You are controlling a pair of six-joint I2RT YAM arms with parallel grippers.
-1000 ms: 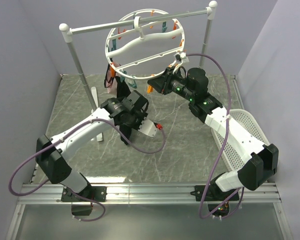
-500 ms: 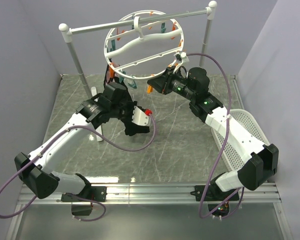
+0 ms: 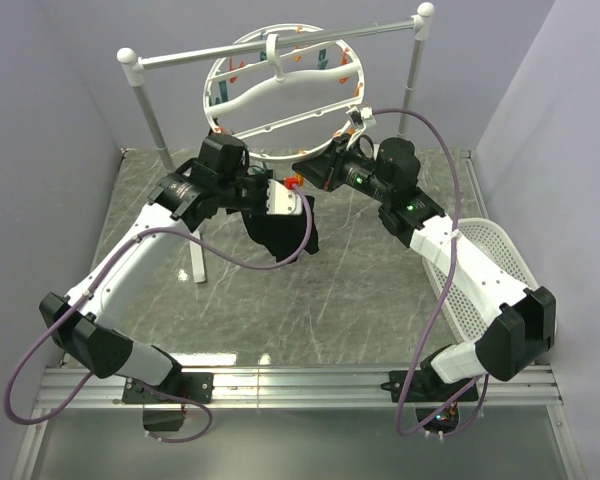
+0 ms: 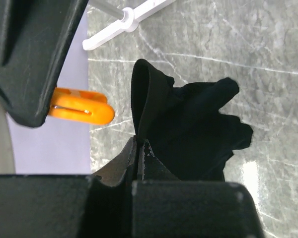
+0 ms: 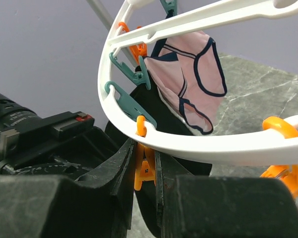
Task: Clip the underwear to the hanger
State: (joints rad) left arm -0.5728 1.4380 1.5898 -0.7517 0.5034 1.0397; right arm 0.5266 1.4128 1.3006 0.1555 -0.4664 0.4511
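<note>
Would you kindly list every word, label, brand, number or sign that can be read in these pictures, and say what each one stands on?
None: no readable text shows in any view.
The hanger, its clothespins, the underwear, the pink garment, the rail stand and the basket are bare of print.
The left arm and right arm carry no legible marking; the right one shows only small green lights.

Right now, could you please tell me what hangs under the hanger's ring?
A pink garment hangs under the hanger, and the jaws of the right gripper pinch an orange clothespin on its rim. Dark fabric behind them is largely covered, so I cannot identify it.
</note>
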